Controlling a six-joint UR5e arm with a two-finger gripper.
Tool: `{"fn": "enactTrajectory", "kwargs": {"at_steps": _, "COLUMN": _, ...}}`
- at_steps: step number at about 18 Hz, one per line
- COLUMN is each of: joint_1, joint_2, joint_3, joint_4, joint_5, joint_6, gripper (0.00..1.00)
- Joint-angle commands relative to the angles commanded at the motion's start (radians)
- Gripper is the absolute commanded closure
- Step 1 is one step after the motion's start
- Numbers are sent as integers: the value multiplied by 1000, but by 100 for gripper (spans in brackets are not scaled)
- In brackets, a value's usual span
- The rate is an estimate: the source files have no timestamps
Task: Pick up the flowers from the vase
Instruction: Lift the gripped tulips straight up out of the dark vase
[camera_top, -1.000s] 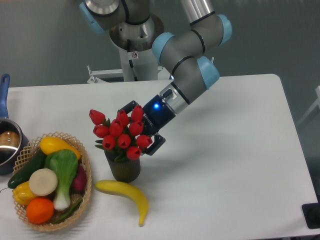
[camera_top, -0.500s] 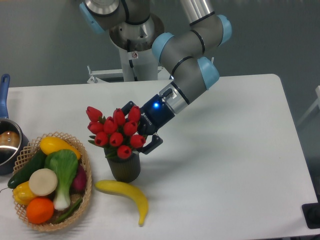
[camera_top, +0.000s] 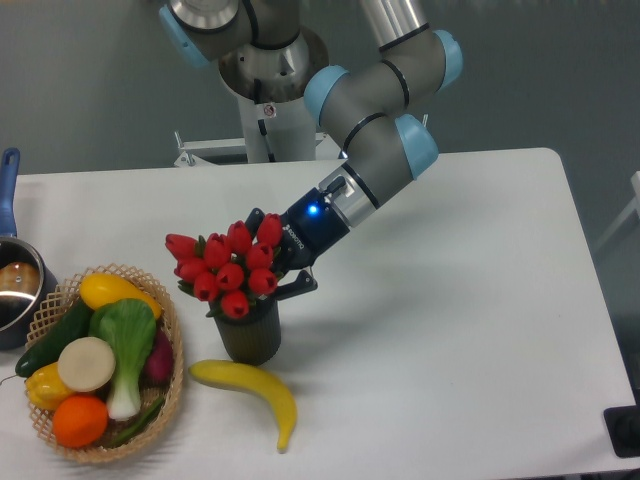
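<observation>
The flowers (camera_top: 222, 267), a tight bunch of red tulip buds with small green leaves, stand in the vase (camera_top: 248, 336), a short dark ribbed cylinder at the front left of the white table. The bunch leans to the left. My gripper (camera_top: 272, 261) comes in from the right at bud height, its black fingers closed against the right side of the bunch. The stems are hidden behind the buds and the vase mouth.
A wicker basket (camera_top: 172, 375) of vegetables and fruit sits left of the vase. A yellow banana (camera_top: 250, 385) lies just in front of the vase. A steel pot with a blue handle (camera_top: 12, 270) is at the left edge.
The gripper has stayed in place and its fingers have drawn together on the bunch. The flowers have shifted and tilted to the left. The vase has stayed put.
</observation>
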Motion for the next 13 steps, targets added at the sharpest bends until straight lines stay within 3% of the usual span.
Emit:
{"fn": "enactTrajectory", "kwargs": {"at_steps": 7, "joint_1": 2, "joint_2": 9, "joint_3": -5, "joint_4": 0, "joint_5": -74, "joint_6": -2, "gripper": 67}}
{"fn": "enactTrajectory", "kwargs": {"at_steps": 13, "joint_1": 5, "joint_2": 58, "joint_3": 11, "joint_4": 0, "joint_5": -87, "joint_6": -90, "gripper": 66}}
